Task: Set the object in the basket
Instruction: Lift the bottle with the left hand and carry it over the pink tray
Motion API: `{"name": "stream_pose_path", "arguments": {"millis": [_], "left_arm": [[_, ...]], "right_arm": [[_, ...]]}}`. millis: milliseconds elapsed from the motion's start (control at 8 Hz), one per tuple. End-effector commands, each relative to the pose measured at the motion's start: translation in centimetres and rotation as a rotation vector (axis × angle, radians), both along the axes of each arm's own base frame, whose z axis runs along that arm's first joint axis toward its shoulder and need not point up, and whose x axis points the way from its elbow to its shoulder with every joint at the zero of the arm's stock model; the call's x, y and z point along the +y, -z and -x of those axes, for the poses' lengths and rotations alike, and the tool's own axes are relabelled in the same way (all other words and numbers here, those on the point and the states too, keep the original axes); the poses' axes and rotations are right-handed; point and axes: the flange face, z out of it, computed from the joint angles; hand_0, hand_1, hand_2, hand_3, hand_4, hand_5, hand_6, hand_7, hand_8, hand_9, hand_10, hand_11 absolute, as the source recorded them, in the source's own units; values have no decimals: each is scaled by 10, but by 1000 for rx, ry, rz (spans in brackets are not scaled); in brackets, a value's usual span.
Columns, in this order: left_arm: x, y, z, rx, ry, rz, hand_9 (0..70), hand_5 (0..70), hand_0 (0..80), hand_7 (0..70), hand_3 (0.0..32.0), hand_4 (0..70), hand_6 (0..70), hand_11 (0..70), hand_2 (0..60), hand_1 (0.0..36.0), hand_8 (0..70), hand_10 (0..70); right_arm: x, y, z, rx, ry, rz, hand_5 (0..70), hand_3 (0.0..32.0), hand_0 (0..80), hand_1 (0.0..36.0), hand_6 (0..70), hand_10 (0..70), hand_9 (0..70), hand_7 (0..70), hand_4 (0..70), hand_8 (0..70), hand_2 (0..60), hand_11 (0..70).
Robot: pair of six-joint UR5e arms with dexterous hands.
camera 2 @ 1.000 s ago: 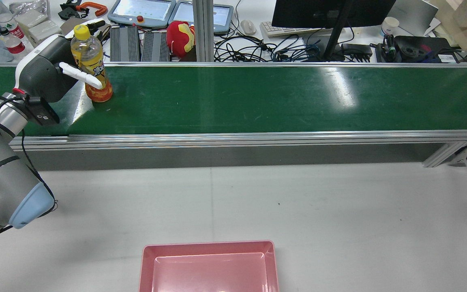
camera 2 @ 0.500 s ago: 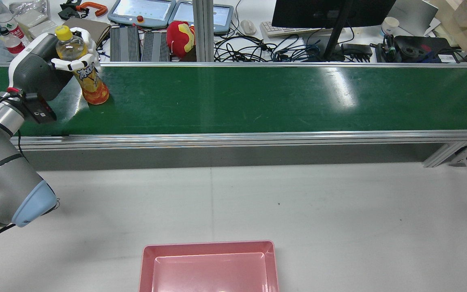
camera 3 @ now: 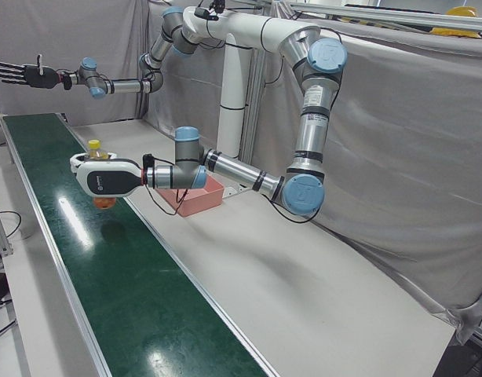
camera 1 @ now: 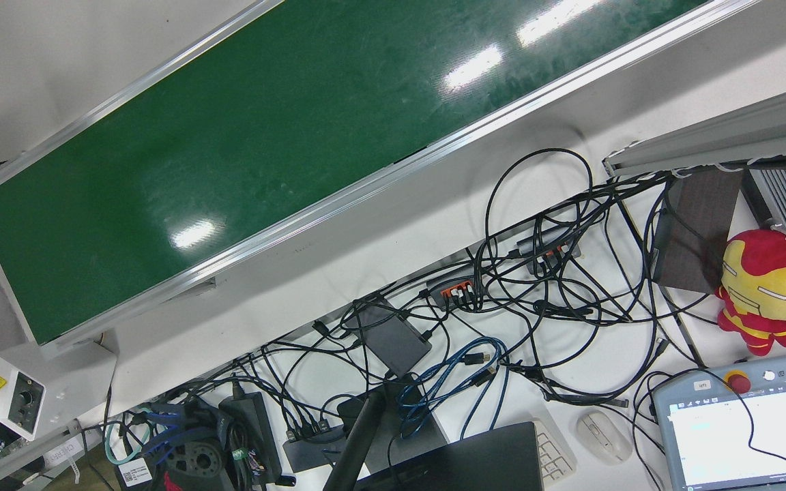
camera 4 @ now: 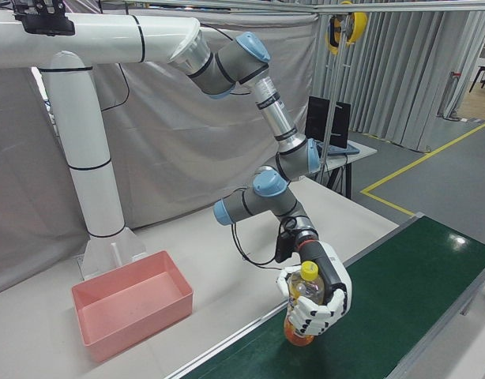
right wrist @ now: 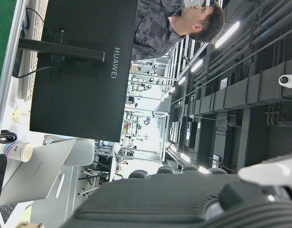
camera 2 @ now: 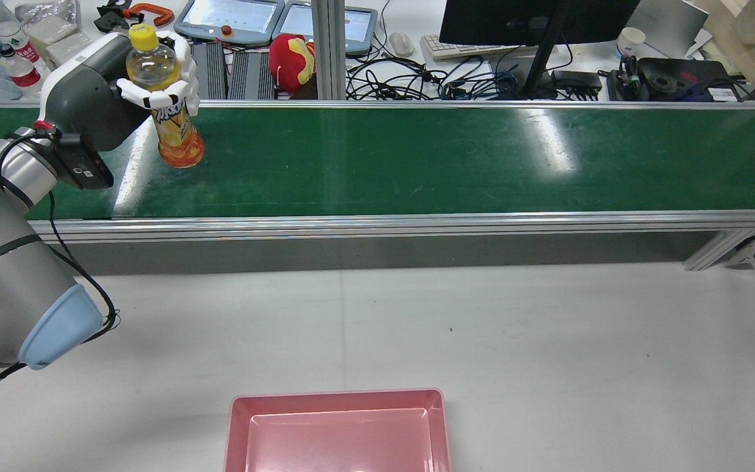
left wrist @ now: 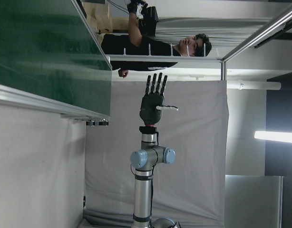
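A drink bottle [camera 2: 177, 134] with a yellow cap and an orange-yellow label is held slightly tilted above the left end of the green conveyor belt [camera 2: 449, 157]. My left hand [camera 2: 99, 98] is shut on it, white fingers [camera 2: 154, 98] wrapped around its upper half. The grip also shows in the right-front view [camera 4: 313, 304] and the left-front view [camera 3: 104, 174]. The bottle's base is clear of the belt. The pink basket [camera 2: 338, 426] sits on the white table at the near edge. My right hand [camera 3: 21, 75] is raised high, open and empty, far from the bottle.
Behind the belt lie cables [camera 2: 417, 78], teach pendants [camera 2: 230, 19], a red plush toy [camera 2: 292, 62], a monitor stand [camera 2: 544, 49] and water bottles [camera 2: 10, 39]. An aluminium rail [camera 2: 384, 226] edges the belt between it and the white table [camera 2: 548, 341].
My left hand has closed its fingers around the bottle. The hand and bottle first shifted left, tilting the bottle, and now are further right.
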Motion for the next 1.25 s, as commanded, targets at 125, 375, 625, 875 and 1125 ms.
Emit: {"name": "stream_pose_path", "arguments": {"millis": [125, 375, 625, 875, 1125], "left_arm": [[96, 72, -47, 5, -210, -114, 700, 700, 800, 700, 0, 700, 700, 700, 600, 360, 700, 700], [163, 96, -80, -24, -311, -176, 700, 700, 800, 700, 0, 700, 700, 700, 600, 360, 700, 700], [230, 107, -128, -59, -425, -248, 700, 700, 800, 700, 0, 700, 700, 700, 600, 360, 700, 700], [271, 108, -162, -84, -496, -282, 700, 700, 800, 700, 0, 700, 700, 700, 600, 360, 700, 700], [310, 107, -190, -127, -544, -329, 700, 700, 795, 700, 0, 700, 700, 700, 600, 360, 700, 700]], "right_arm": [[0, 0, 0, 0, 0, 0, 0, 0, 0, 0, 0, 0, 0, 0, 0, 0, 0, 0], [0, 0, 0, 0, 0, 0, 0, 0, 0, 0, 0, 0, 0, 0, 0, 0, 0, 0], [0, 0, 0, 0, 0, 1, 0, 0, 0, 0, 0, 0, 0, 0, 0, 0, 0, 0], [0, 0, 0, 0, 0, 1, 0, 0, 0, 0, 0, 0, 0, 0, 0, 0, 0, 0], [0, 0, 0, 0, 0, 1, 0, 0, 0, 0, 0, 0, 0, 0, 0, 0, 0, 0]]}}
